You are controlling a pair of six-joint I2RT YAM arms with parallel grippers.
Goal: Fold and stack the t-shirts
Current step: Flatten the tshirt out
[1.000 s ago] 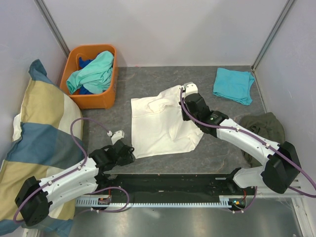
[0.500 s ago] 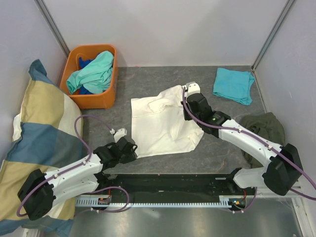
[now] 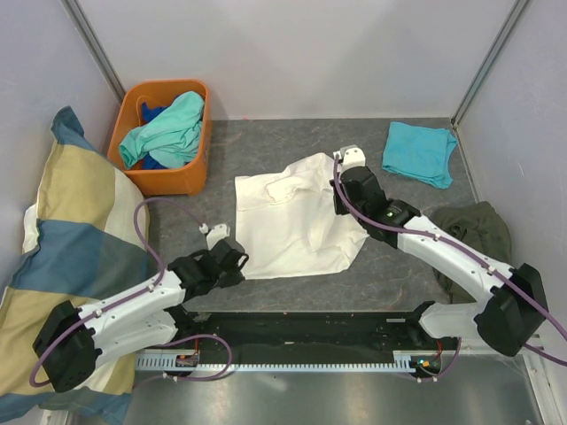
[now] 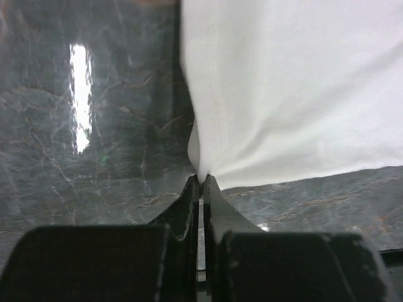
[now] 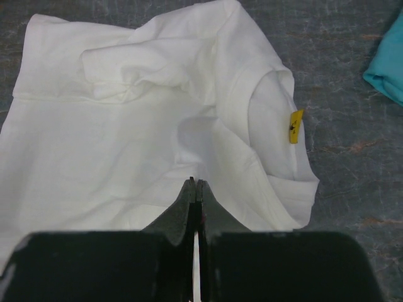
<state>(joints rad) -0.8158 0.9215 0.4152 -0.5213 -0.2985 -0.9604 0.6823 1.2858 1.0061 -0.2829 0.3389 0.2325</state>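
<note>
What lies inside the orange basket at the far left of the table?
A crumpled mint-green t-shirt fills most of the orange plastic basket. A blue garment shows from under it at two places. Anything deeper is covered and cannot be seen.

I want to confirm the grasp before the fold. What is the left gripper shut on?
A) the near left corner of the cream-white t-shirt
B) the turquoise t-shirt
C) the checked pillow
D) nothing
A: the left wrist view shows the left gripper shut on the cream-white t-shirt, fabric puckering at its tips.
</note>
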